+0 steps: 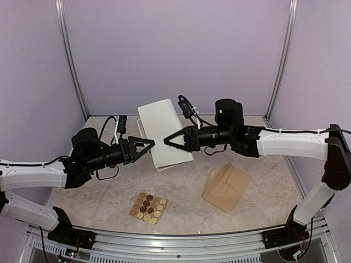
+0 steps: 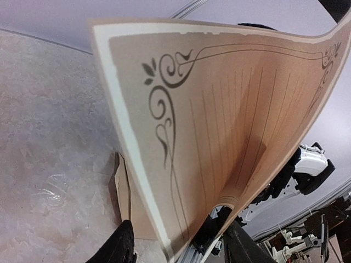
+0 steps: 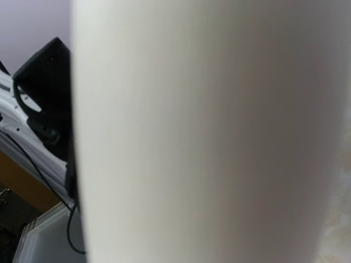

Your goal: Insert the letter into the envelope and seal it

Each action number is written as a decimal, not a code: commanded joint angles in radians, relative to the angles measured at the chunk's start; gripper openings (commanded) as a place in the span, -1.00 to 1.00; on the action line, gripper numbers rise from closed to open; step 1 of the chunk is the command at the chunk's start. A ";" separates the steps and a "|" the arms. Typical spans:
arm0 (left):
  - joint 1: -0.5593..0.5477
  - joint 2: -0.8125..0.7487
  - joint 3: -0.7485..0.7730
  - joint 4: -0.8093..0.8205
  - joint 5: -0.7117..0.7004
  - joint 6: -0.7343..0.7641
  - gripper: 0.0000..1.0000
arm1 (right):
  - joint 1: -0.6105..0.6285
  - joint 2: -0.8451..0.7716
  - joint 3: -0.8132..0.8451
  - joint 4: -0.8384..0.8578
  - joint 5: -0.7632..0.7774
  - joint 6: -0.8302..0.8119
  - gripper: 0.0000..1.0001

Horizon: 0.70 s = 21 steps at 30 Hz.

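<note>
The letter (image 1: 163,131) is held tilted above the table's middle, with its plain white back up. In the left wrist view its printed face (image 2: 219,109) with ornate border and ruled lines covers about half the frame. My left gripper (image 1: 152,144) is at the letter's left edge. Its fingers (image 2: 123,246) stand apart, with the sheet's edge between them (image 2: 181,241). My right gripper (image 1: 166,141) reaches onto the sheet from the right and pinches it. In the right wrist view the white back (image 3: 197,131) hides its fingers. The tan envelope (image 1: 226,188) lies flat at the right front, and part of it shows in the left wrist view (image 2: 123,186).
A small tan sheet of round stickers (image 1: 148,207) lies at the front centre of the marble table (image 1: 263,164). Purple walls with metal posts (image 1: 71,66) close in the back and sides. A metal rail (image 1: 181,244) runs along the near edge.
</note>
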 commanded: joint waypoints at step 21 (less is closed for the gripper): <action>-0.004 -0.004 -0.033 0.123 0.092 0.000 -1.00 | -0.041 -0.026 -0.021 0.018 -0.096 0.014 0.14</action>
